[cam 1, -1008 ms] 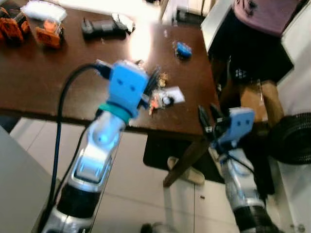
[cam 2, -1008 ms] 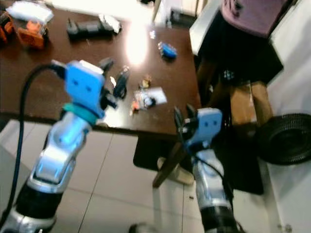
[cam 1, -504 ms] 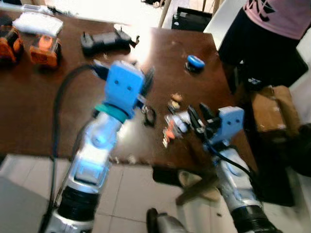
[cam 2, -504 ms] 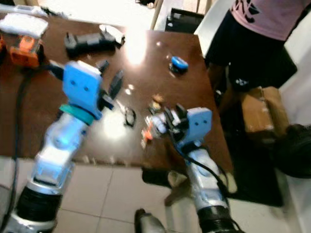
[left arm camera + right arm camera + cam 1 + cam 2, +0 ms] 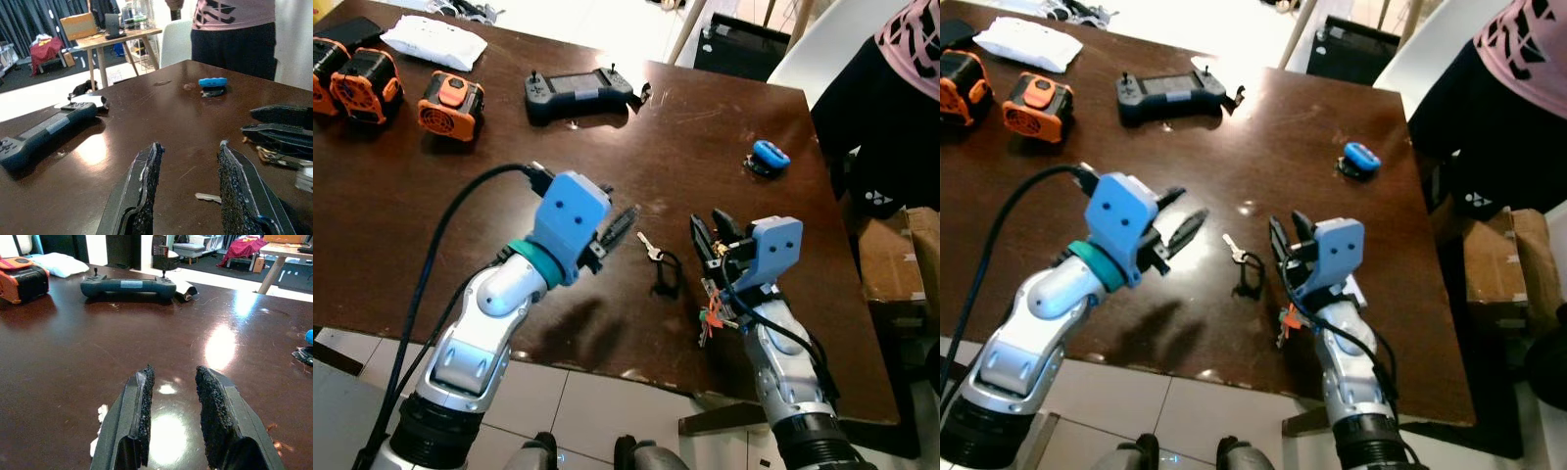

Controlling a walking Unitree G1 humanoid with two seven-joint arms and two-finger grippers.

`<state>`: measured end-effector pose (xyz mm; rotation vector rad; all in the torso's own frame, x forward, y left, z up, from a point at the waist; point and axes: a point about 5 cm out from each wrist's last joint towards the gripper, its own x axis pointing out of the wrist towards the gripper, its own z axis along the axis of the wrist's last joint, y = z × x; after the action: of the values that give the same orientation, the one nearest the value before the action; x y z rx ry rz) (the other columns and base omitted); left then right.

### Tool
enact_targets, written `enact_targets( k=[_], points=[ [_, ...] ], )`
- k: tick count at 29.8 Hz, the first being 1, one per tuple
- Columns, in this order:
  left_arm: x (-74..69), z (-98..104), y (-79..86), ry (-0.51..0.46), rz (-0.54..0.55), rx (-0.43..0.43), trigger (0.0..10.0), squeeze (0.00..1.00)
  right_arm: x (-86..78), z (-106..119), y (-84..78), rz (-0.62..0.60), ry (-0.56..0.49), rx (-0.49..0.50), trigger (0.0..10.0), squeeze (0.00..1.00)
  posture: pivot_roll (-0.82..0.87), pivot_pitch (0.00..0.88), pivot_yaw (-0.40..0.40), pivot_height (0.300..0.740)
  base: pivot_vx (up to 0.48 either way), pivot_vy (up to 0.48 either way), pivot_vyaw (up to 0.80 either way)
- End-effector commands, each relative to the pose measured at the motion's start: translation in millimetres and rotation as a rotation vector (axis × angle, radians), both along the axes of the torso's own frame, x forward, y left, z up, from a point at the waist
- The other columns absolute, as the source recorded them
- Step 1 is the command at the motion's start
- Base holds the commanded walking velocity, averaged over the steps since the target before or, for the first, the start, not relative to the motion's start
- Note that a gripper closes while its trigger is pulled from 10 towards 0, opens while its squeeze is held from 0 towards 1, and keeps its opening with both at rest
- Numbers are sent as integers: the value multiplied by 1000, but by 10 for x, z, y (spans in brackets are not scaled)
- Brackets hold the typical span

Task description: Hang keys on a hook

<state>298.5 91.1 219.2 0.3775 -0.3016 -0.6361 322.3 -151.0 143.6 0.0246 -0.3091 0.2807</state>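
Observation:
A silver key (image 5: 649, 247) on a black loop (image 5: 666, 277) lies on the dark brown table (image 5: 460, 215), near its front right. My left gripper (image 5: 1185, 208) hovers open just left of that key, and the key's tip (image 5: 208, 197) shows between its fingers (image 5: 146, 181). A second bunch with orange tags (image 5: 709, 320) lies under my right wrist. My right gripper (image 5: 707, 221) is low over the table just right of the loop, open with nothing between its pads (image 5: 144, 396).
A black game controller (image 5: 579, 95), orange battery packs (image 5: 450, 100) and a white bag (image 5: 436, 41) lie at the table's far side. A small blue object (image 5: 769, 157) sits at the far right. A person (image 5: 891, 98) stands by the right edge, beside a cardboard box (image 5: 901, 264).
The camera has come closer and looks further over the table. My right gripper, earlier off the front edge, is now over the tabletop beside the keys. My left gripper stays over the table.

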Motion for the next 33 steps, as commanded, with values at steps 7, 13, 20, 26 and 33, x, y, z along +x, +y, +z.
enact_targets(
  k=[7, 13, 20, 26, 33],
  points=[
    [-9, -228, 61, 4, 4, 255, 10000, 0, -56, -148, -83, -22, 57, -15, 10000, 0, -132, 140, -61, 740, 0, 0, 0],
    [118, -474, 221, 138, 125, 323, 10000, 0, -66, -211, -8, 24, 79, -67, 10000, 0, -133, 142, -59, 740, 0, 0, 0],
    [237, -524, 401, 272, 285, 116, 10000, 0, 56, -321, -250, -53, 219, -36, 10000, 0, -130, 146, -56, 740, 0, 0, 0],
    [289, -571, 490, 322, 347, 57, 10000, 0, 161, -329, -243, 8, 276, -13, 10000, 0, -134, 154, -50, 740, 0, 0, 0],
    [292, -596, 561, 338, 369, 59, 10000, 0, 291, -246, 68, 265, 337, 80, 10000, 0, -107, 162, -58, 740, 0, 0, 0]
  ],
)
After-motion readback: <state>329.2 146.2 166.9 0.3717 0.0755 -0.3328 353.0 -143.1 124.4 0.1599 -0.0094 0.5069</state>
